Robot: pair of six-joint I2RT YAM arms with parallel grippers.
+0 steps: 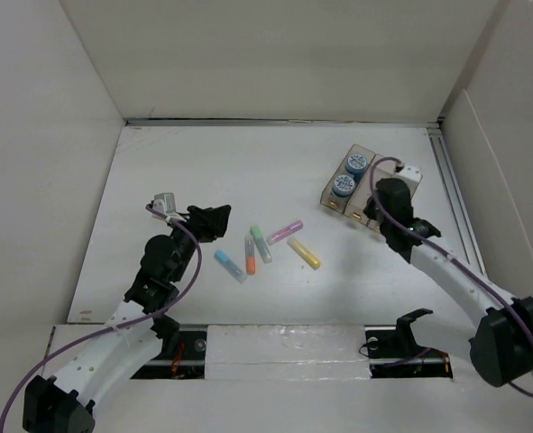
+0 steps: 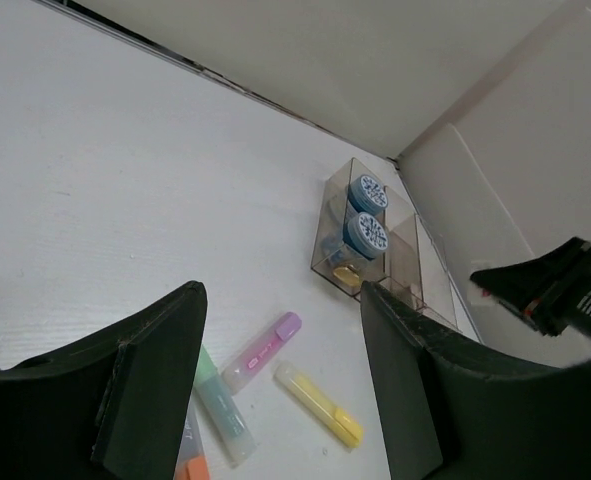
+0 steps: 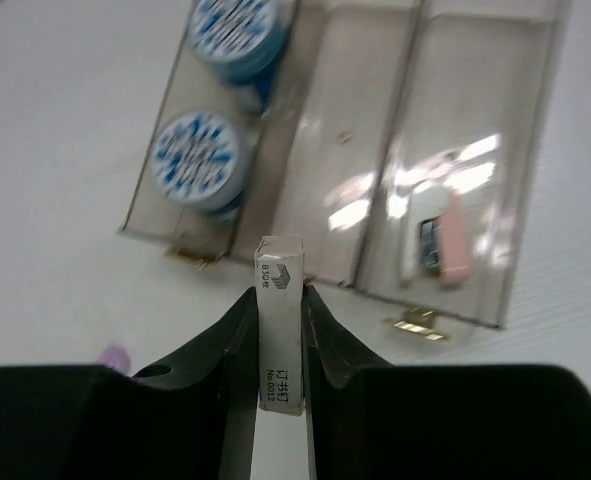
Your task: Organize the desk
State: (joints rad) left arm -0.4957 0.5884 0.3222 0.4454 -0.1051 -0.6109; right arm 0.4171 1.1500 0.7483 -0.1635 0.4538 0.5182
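Desk surface (image 1: 248, 171), flat, matte white and walled in, spreads beneath the small clear three-compartment plastic tray (image 3: 325, 150). My right end effector (image 3: 280, 300) is clamped on a slim white cardboard box (image 3: 279, 262), poised over the tray's near edge at the middle compartment. I judge this the placing step: next, lower and release. My left end effector (image 1: 216, 219) gapes wide, well left of the tray.

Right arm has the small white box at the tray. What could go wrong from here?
The white box sticks out past the jaws of the right gripper, so it may tilt or slip. It hangs by the clear tray's near rim; dropped here it might catch the rim, or knock the blue tubs alongside.
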